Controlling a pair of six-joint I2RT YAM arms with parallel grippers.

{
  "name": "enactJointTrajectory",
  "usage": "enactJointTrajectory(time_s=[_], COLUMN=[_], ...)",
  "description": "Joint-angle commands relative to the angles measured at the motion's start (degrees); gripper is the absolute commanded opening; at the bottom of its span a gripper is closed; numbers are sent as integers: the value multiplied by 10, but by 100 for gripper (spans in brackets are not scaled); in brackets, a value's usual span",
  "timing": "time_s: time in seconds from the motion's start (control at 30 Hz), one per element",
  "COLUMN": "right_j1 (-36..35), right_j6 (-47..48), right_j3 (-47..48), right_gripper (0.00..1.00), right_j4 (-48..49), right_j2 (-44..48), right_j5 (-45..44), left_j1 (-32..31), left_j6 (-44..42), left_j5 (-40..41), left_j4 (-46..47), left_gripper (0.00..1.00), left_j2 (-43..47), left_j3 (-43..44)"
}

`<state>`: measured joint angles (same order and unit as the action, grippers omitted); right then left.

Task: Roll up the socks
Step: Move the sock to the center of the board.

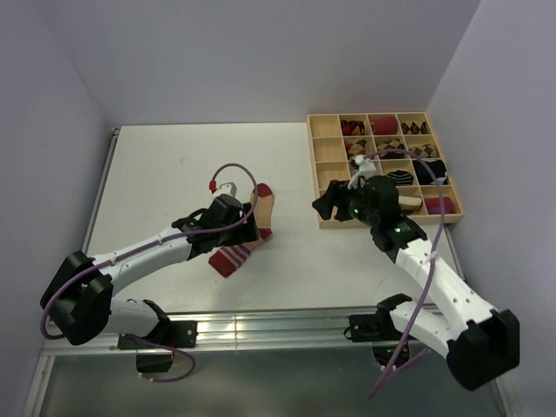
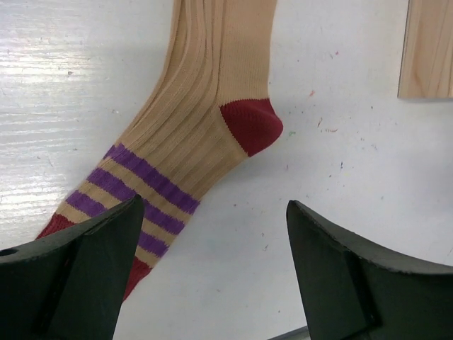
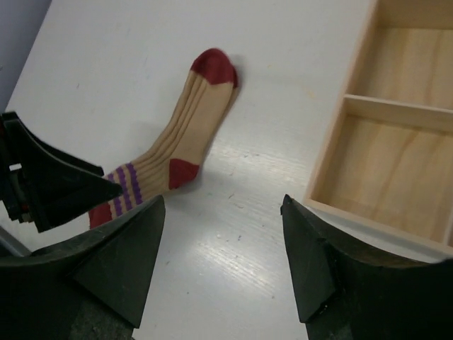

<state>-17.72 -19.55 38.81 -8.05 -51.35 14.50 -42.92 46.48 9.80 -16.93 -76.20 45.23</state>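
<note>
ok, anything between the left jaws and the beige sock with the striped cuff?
Nothing visible. The left jaws stand open over the striped cuff end of the beige ribbed fabric sock with dark-red toe and heel, lying flat on the white table; the wooden compartment tray sits off to the side.

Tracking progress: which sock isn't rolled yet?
The beige sock with red toe and heel and purple stripes, flat on the table by the left fingers; the others are bundles in the tray.

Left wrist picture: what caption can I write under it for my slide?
The robot's open left hand hovers above a flat beige sock with a red heel and purple stripes.
</note>
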Motion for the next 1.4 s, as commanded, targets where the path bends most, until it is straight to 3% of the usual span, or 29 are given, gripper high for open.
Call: enactJointTrajectory(time_s=[0.0,0.13,0.27,0.6,0.9,1.13,1.37], right_j1=[-49,-86,-126,-179,-181,-136,-102], right_j6=[36,52,65,78,70,28,78], right_j3=[71,132,192,371,507,563,628], right_gripper=[73,60,41,38,34,33,36], right_j4=[14,6,5,10,-57,-113,-123], right_j2=[-58,-178,-276,-545,-712,-761,-750], right_j5=[-6,-1,-12,-24,-62,-97,-102], left_j1=[1,0,1,21,68,104,104], left_j6=[34,51,58,50,29,5,20], left_j5=[24,16,8,-32,-88,-144,-173], left_j4=[26,29,33,29,43,80,130], left_gripper=[87,86,84,80,76,73,75], left_j2=[11,25,40,67,63,-1,-45], left_j3=[-8,-51,-80,-137,-175,-154,-90])
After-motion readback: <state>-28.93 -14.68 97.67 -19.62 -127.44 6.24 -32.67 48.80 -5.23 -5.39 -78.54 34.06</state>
